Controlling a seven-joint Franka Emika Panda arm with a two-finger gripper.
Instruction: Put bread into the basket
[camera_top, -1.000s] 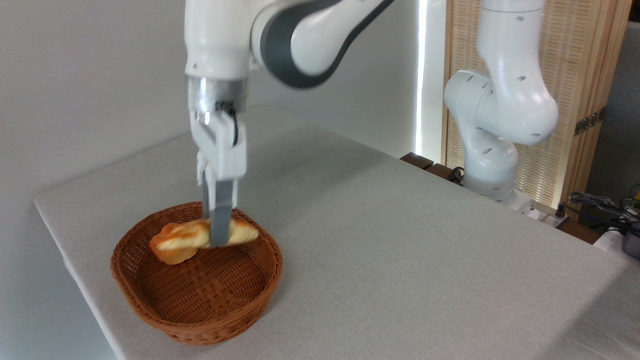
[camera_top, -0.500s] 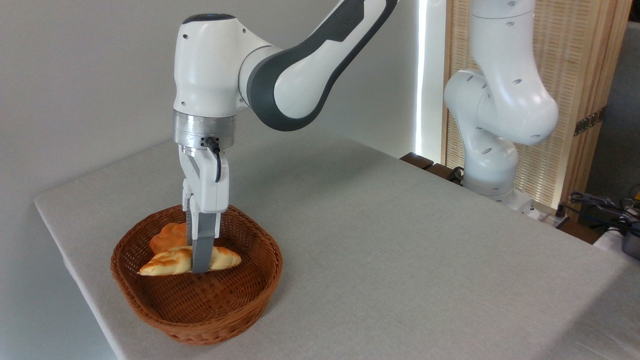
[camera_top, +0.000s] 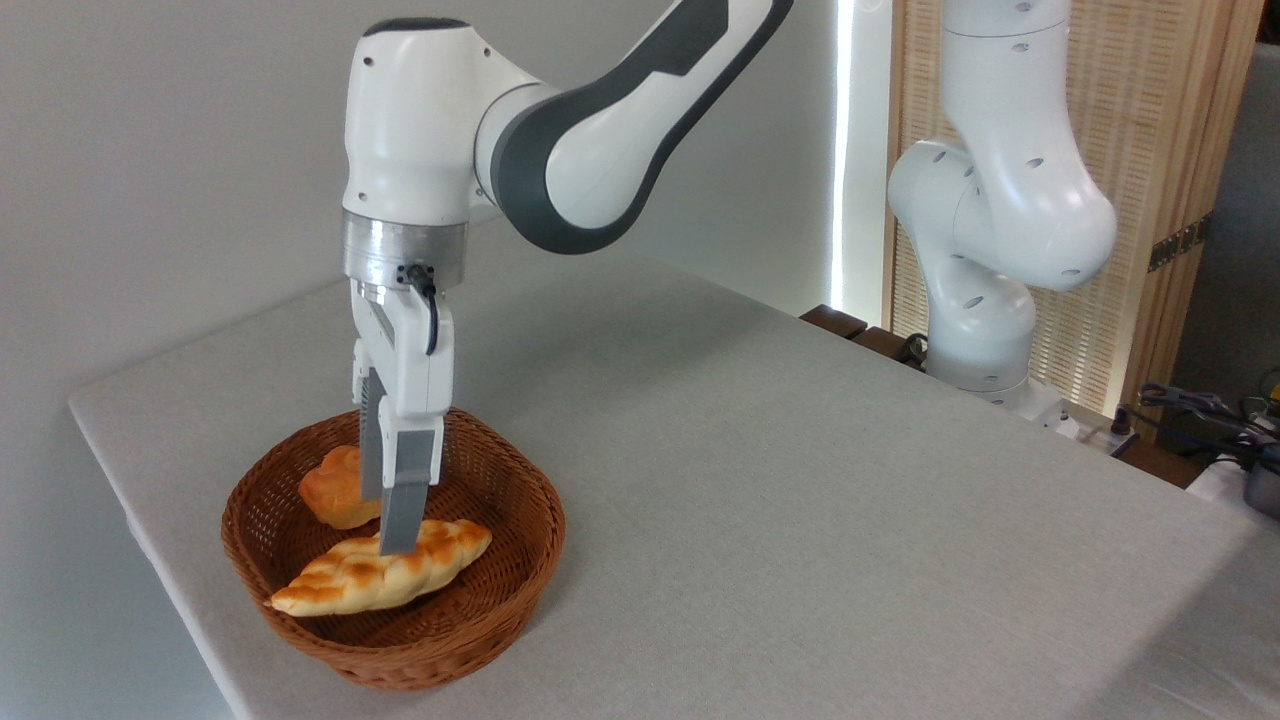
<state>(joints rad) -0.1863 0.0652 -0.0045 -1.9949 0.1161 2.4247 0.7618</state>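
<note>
The bread (camera_top: 372, 578), a long golden braided loaf with pointed ends, lies flat inside the reddish-brown wicker basket (camera_top: 430, 660), toward its front. My gripper (camera_top: 385, 525) hangs at a slant over the loaf's middle with its fingers apart, open, and the near fingertip just meets the loaf's top edge. Nothing is between the fingers.
A small round orange bun (camera_top: 332, 492) sits at the back left of the basket, partly behind my fingers. The basket stands near the left corner of the grey table (camera_top: 800, 480). The arm's white base (camera_top: 985, 310) rises at the table's far right edge.
The gripper came down into the basket with the bread and let go. The loaf now lies lower on the basket floor, and the gripper is lower too.
</note>
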